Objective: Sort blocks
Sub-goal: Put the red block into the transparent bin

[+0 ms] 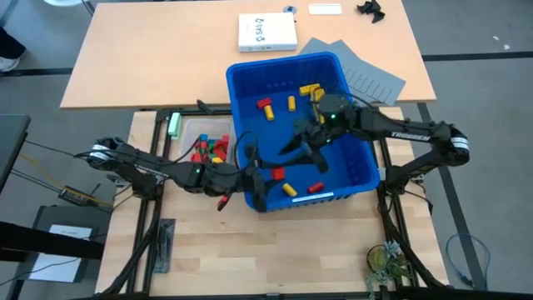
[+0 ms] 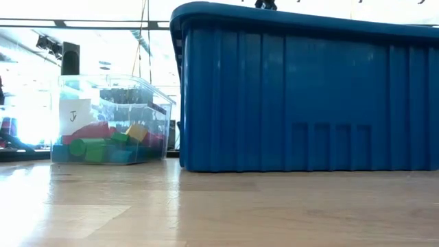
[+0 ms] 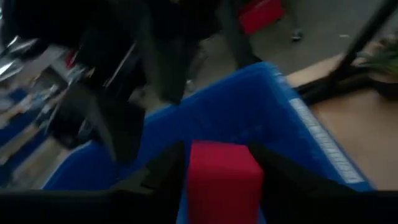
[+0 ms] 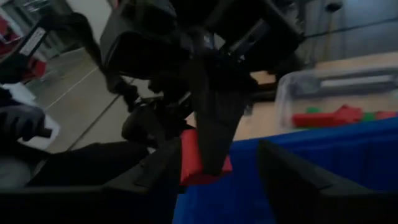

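We log: left gripper (image 3: pixel 221 177) fingers clamped on red block (image 3: pixel 222 180), wrist view only; right gripper (image 1: pixel 304 152) fingers apart, over blue bin (image 1: pixel 241 108).

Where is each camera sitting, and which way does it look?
High view: above the table, straight down on blue bin, clear tub, both arms.
Low view: table-top height, facing bin wall and tub; barely any robot.
Left wrist view: on left arm, past left claw shut on red block, toward bin.
Right wrist view: on right arm, past open right claw, facing left claw.
Both wrist views share the red block.
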Motion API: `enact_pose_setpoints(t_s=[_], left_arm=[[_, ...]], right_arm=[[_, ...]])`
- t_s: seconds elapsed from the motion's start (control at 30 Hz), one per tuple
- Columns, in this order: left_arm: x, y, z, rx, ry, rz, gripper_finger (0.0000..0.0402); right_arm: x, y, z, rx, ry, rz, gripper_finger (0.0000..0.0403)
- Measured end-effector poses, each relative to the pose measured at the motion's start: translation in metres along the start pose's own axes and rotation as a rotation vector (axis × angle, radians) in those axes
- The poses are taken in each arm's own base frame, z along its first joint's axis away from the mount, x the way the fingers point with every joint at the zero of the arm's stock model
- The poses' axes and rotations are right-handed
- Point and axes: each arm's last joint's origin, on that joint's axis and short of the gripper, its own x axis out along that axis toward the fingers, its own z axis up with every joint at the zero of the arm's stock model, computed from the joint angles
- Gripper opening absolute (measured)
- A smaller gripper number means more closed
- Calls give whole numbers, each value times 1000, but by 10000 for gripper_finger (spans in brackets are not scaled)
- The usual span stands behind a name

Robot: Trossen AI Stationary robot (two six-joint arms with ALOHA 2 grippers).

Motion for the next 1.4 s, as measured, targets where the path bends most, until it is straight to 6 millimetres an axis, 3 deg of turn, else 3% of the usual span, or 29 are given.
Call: enact_pose_setpoints(t_s=[0.2,0.4,0.63,0.73,0.93,1.13,1.4], left_arm=[[-7,10,-5,-151,131,215,158],[-28,39,-15,-258,332,370,131],[-53,73,-44,-418,559,482,98],[-57,79,-54,-433,633,483,92],[-53,79,-53,-463,623,426,91],[-51,80,-52,-504,607,413,118],[-51,80,-53,-527,614,387,206]], right_arm=[[-24,-4,10,-25,-75,-165,214],[-34,-18,8,-33,-63,-326,213],[-32,-41,-1,-7,3,-461,213],[-28,-50,-7,15,47,-474,213],[-22,-65,-17,35,117,-493,214],[-15,-83,-28,-13,205,-534,215],[-10,-97,-55,-152,488,-531,215]])
